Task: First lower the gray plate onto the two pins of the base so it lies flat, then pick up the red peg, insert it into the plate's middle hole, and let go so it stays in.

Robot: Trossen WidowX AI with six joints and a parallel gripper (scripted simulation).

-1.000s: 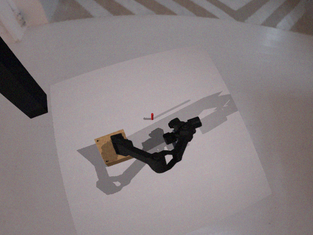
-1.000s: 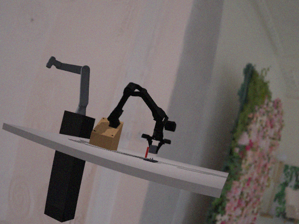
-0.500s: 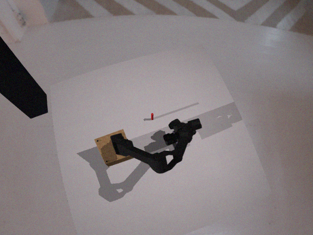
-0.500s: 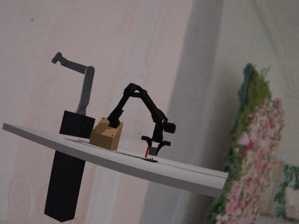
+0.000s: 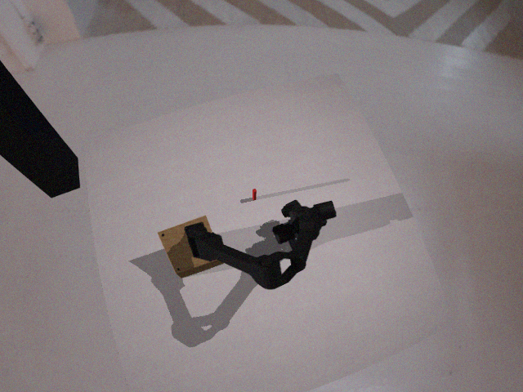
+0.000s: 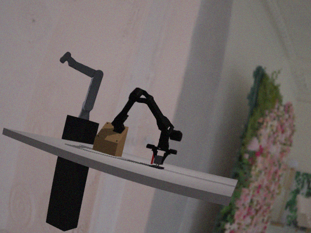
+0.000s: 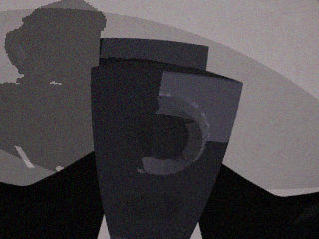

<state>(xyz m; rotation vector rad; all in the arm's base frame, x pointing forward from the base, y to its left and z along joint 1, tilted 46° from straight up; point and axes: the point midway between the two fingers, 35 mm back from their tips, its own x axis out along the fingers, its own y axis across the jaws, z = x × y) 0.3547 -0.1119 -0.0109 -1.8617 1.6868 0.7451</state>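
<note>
My gripper [image 6: 158, 158] [image 7: 153, 150] points down and is shut on the gray plate [image 6: 158, 160] [image 7: 117, 115]. In the exterior view the plate is a small gray block just above the base's short pins; whether it touches their tips I cannot tell. The dark base [image 6: 161, 168] lies low on the table and is hidden under the arm in the top view. In the wrist view the plate's large round middle hole faces the camera. The red peg [image 5: 254, 194] [image 6: 152, 159] stands upright on the table beside the plate and base, clear of the fingers.
The arm's wooden mounting block [image 5: 172, 248] [image 6: 106, 145] stands on the white table [image 5: 295, 126] [image 6: 200, 179]. The arm [image 5: 249, 266] [image 6: 154, 108] arches from it. A black pillar [image 5: 37, 147] [image 6: 67, 190] with a gray arm [image 6: 94, 90] stands off the table's edge. Shadows cross the table.
</note>
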